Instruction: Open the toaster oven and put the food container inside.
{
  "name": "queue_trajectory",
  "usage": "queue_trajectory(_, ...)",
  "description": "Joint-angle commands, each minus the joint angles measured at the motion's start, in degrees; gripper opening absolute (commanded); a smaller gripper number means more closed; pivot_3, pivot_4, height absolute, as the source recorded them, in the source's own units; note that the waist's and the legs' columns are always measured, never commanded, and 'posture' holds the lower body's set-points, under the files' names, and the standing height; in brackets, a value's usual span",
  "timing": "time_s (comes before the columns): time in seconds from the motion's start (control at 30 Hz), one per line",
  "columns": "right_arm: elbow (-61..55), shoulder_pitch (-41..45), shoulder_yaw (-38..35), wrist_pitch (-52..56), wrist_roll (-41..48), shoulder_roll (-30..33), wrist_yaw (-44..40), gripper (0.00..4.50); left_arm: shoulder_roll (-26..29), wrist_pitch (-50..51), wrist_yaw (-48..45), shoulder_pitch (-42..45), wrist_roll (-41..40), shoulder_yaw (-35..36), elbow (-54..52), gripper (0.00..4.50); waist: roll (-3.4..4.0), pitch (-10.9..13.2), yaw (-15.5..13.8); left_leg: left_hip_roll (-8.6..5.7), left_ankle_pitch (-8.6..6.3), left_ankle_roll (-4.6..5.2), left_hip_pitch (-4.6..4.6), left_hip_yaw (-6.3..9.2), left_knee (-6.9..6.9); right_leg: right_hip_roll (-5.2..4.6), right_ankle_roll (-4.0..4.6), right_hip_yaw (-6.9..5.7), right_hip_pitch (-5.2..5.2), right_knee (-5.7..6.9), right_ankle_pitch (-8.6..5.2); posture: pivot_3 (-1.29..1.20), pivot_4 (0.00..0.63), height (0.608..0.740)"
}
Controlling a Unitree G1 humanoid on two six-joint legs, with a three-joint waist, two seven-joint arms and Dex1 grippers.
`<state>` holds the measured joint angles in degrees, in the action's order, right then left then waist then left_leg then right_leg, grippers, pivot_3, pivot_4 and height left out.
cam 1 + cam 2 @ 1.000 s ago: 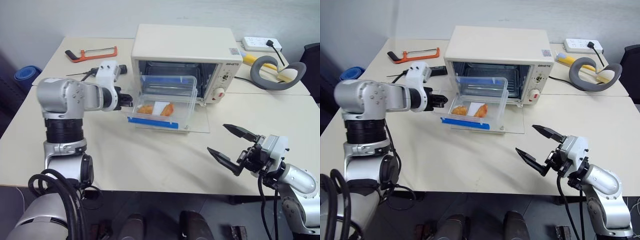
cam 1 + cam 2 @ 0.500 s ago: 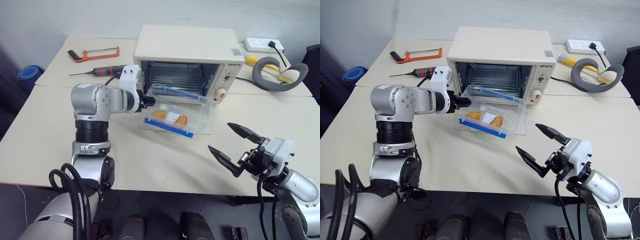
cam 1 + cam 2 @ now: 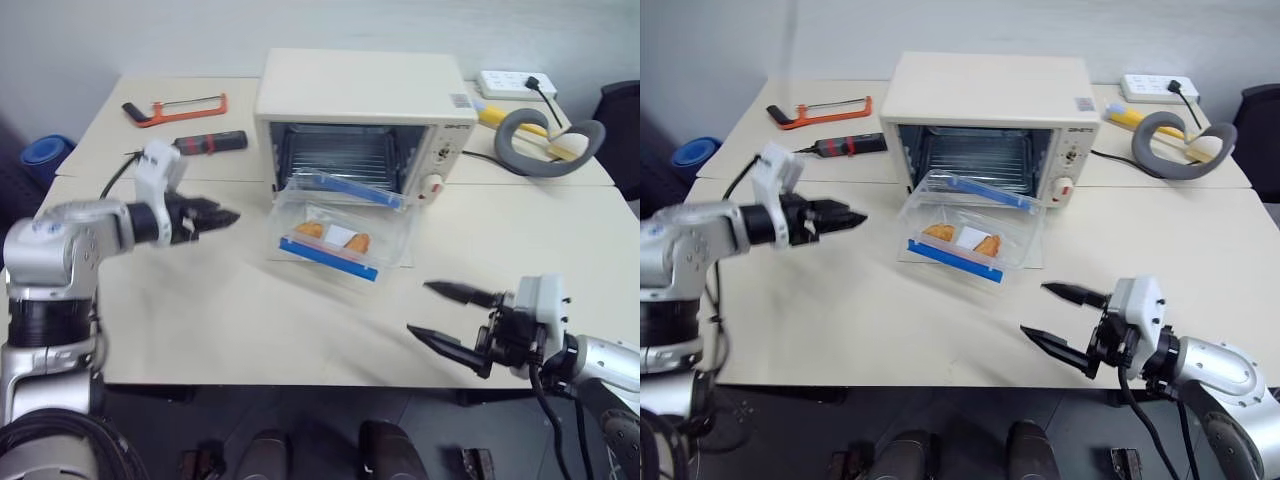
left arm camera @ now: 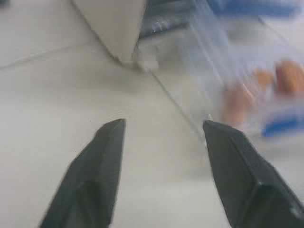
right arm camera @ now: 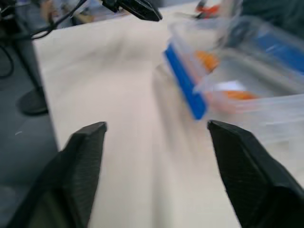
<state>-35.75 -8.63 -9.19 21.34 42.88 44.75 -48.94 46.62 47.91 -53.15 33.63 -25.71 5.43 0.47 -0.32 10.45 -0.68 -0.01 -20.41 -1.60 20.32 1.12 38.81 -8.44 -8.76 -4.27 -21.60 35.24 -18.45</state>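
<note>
Food container (image 3: 340,225) tilted on toaster oven (image 3: 365,118) door lip, not inside; could slide off. Left pincer (image 3: 218,215) and right pincer (image 3: 447,312) parted, empty.

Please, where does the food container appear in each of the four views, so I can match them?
Left eye view: food container, centre, on the lowered glass door.
Right eye view: centre, same spot.
Left wrist view: right side, blurred.
Right wrist view: upper right.
Shared landmark: its blue clip, facing the robot.
</note>
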Motion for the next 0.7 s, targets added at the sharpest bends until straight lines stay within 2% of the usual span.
queue_trajectory(0.03, 0.3, 2.7, 6.0, -0.2, -5.4, -0.8, 0.0, 2.13, -0.4, -12.9, -8.9, -3.7, -0.2, -1.4, -3.0, 1.38, 0.00, 0.0, -0.9, 0.00, -0.03, 0.05, 0.07, 0.00, 0.12, 0.00, 0.01, 0.00, 0.02, -0.11, 0.06, 0.00, 0.150, 0.740)
queue_trajectory(0.17, 7.4, 7.8, 10.1, -2.4, -11.3, -3.1, 0.0, 0.69, -4.3, -18.4, -8.5, -6.8, 2.0, -5.5, -4.6, 0.09, -0.04, 0.0, -1.5, -0.06, -0.11, 0.25, 0.18, 0.01, 0.30, -0.03, -0.06, 0.00, 0.08, -0.18, 0.23, 0.00, 0.150, 0.740)
queue_trajectory(0.23, 11.4, 11.1, 11.1, -3.5, -13.7, -4.5, -0.1, 0.02, -7.0, -21.8, -7.3, -7.5, 4.6, -8.6, -4.4, 0.00, -0.03, 0.0, -1.2, -0.09, -0.13, 0.33, 0.18, -0.05, 0.30, -0.05, -0.10, 0.05, 0.08, -0.21, 0.27, 0.00, 0.150, 0.740)
queue_trajectory(0.43, 19.9, 17.8, 12.5, -5.8, -18.4, -6.9, -0.7, 0.02, -17.7, -24.0, 2.2, -3.1, 8.4, -10.6, 1.3, 0.00, -0.04, 0.0, -0.6, -0.08, -0.13, 0.34, 0.21, -0.07, 0.29, -0.04, -0.13, 0.00, 0.02, -0.18, 0.28, 0.00, 0.150, 0.740)
queue_trajectory(0.7, 34.8, 32.3, 11.4, -8.0, -23.0, -11.1, 1.1, 0.02, -26.5, -26.9, 10.7, 2.9, 11.9, -10.3, 9.3, 0.00, -0.03, 0.0, -0.3, -0.08, -0.12, 0.34, 0.19, -0.08, 0.30, -0.04, -0.15, -0.01, 0.00, -0.16, 0.29, 0.00, 0.150, 0.740)
